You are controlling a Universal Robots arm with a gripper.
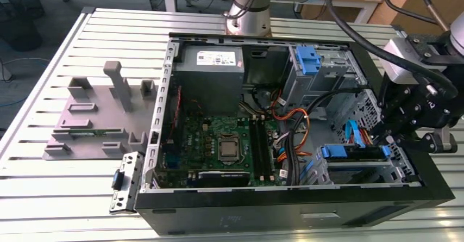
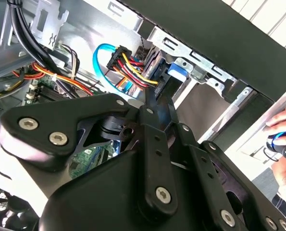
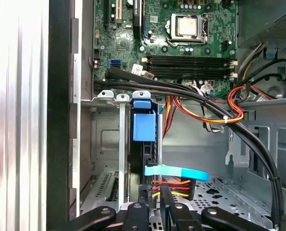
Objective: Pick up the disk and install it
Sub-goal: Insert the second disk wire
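Note:
The disk [image 1: 351, 153] stands on edge in the drive cage [image 1: 362, 171] at the front corner of the open computer case, on the exterior view's right. Its blue rail [image 3: 145, 126] sits level with the cage top, and its dark edge [image 3: 143, 159] runs back toward my gripper [image 3: 153, 195]. My gripper [image 1: 392, 141] hangs over the disk's end nearest the case wall. In the second wrist view its tips [image 2: 155, 102] are pinched together on that dark edge, beside the blue rail [image 2: 177, 72].
A blue data cable [image 3: 176, 172] and red-yellow power wires [image 2: 128, 65] hang right beside the tips. Thick black cables [image 3: 205, 103] cross the case. The power supply [image 1: 210, 62] and a tall blue latch [image 1: 308, 61] sit at the back. A person's hand [image 2: 283, 127] is outside the case.

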